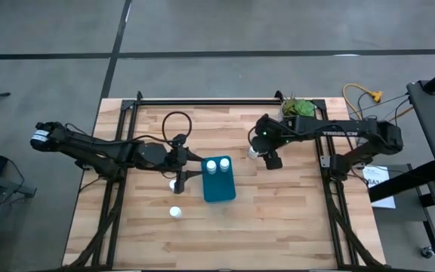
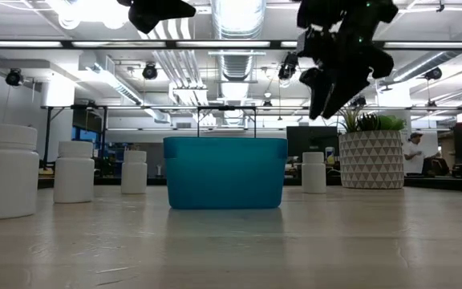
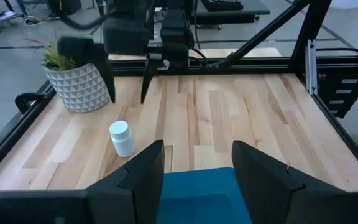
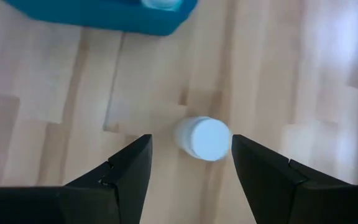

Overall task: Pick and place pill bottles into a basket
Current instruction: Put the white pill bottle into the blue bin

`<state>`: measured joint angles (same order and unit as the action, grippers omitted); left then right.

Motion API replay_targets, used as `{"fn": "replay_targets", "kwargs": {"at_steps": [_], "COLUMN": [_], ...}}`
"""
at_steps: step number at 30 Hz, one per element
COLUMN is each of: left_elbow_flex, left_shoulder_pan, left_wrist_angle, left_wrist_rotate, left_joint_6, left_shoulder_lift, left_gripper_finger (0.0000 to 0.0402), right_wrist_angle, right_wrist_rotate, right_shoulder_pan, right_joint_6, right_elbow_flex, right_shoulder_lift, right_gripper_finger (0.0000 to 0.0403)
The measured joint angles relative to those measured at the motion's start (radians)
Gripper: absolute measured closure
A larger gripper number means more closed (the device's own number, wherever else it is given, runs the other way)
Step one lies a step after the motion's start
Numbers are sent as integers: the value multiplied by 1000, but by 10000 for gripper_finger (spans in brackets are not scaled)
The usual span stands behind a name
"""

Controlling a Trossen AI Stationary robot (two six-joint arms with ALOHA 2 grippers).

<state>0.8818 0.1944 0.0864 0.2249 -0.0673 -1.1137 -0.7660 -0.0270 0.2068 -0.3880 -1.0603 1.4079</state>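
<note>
The teal basket stands mid-table with two white pill bottles upright inside it. Another bottle stands upright on the wood right of the basket; it also shows in the high view and the left wrist view. My right gripper is open above this bottle, pointing down, with a finger on either side and touching nothing. My left gripper is open and empty, raised at the basket's left side. More bottles stand left of the basket.
A white patterned pot with a green plant stands at the far right corner, just behind my right arm. A black cable loops in the air at my left arm's wrist. Bare wood lies along the near edge.
</note>
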Motion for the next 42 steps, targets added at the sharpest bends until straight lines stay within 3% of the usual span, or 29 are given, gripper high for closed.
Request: {"fn": "replay_targets", "kwargs": {"at_steps": [13, 31, 42], "left_elbow_flex": [-1, -3, -3], "left_shoulder_pan": [0, 0, 0], "left_wrist_angle": [1, -1, -1], "left_wrist_rotate": [0, 0, 0], "left_joint_6": [2, 2, 2], "left_shoulder_lift": [0, 0, 0], "left_gripper_finger": [229, 229, 229], "right_wrist_angle": [2, 57, 21], "right_wrist_rotate": [-26, -38, -57], "right_shoulder_pan": [79, 105, 106], "right_joint_6": [-99, -136, -140], "right_elbow_flex": [0, -5, -77], "right_shoulder_lift": [70, 198, 293], "right_gripper_finger": [188, 188, 188]}}
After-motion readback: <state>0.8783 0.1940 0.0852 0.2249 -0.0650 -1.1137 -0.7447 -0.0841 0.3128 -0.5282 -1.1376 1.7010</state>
